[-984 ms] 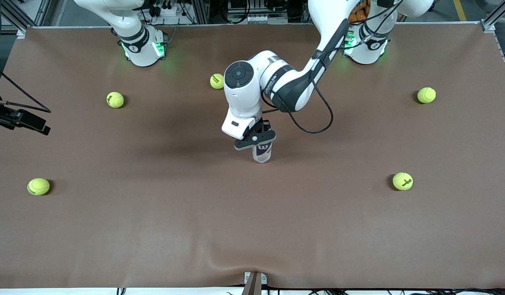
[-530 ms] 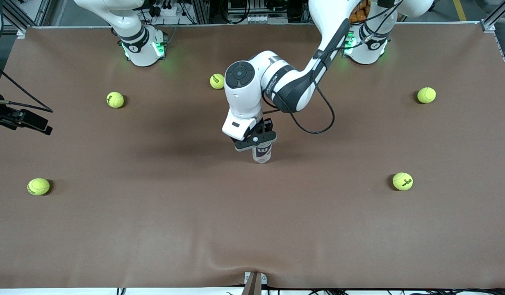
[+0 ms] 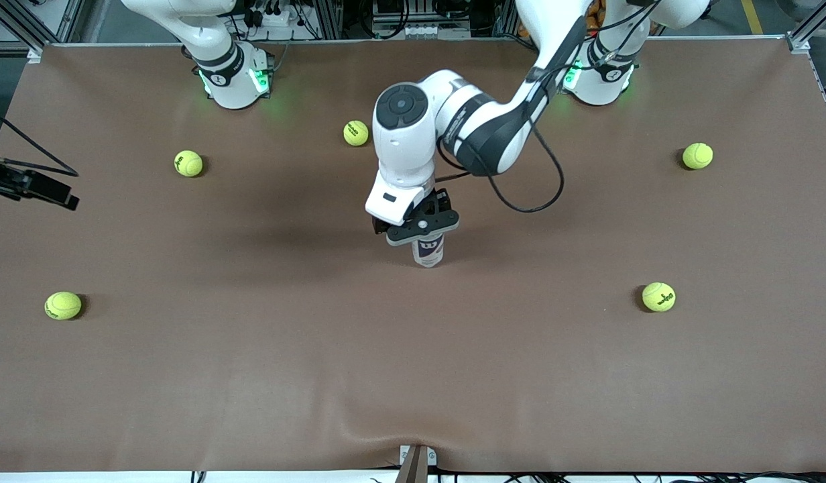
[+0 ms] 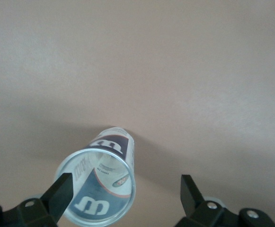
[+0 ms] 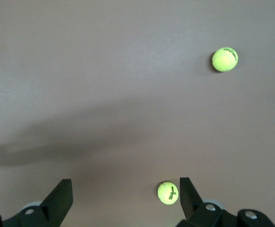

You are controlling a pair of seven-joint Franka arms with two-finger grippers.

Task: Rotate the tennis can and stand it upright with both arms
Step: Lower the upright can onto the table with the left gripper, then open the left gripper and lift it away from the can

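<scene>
The tennis can (image 3: pixel 428 252) stands upright on the brown table mat near the middle, its white and navy label with the "W" facing the front camera. My left gripper (image 3: pixel 421 231) hangs just over the can's top, open. In the left wrist view I look down into the can (image 4: pixel 102 189); its rim lies against one finger (image 4: pixel 61 191) and well apart from the other, with the left gripper (image 4: pixel 126 189) holding nothing. My right gripper (image 5: pixel 125 189) is open and empty, up in the air at the right arm's end of the table, and only partly in the front view (image 3: pixel 34 189).
Several yellow-green tennis balls lie scattered on the mat: one (image 3: pixel 356 133) toward the bases, two (image 3: pixel 188 163) (image 3: pixel 63 305) at the right arm's end, two (image 3: pixel 697 155) (image 3: pixel 658 296) at the left arm's end. The right wrist view shows two balls (image 5: pixel 168 193) (image 5: pixel 225 59).
The left gripper has opened and let go of the can, then lifted slightly. The can stays upright in place. The right hand has drifted a little toward the table's edge.
</scene>
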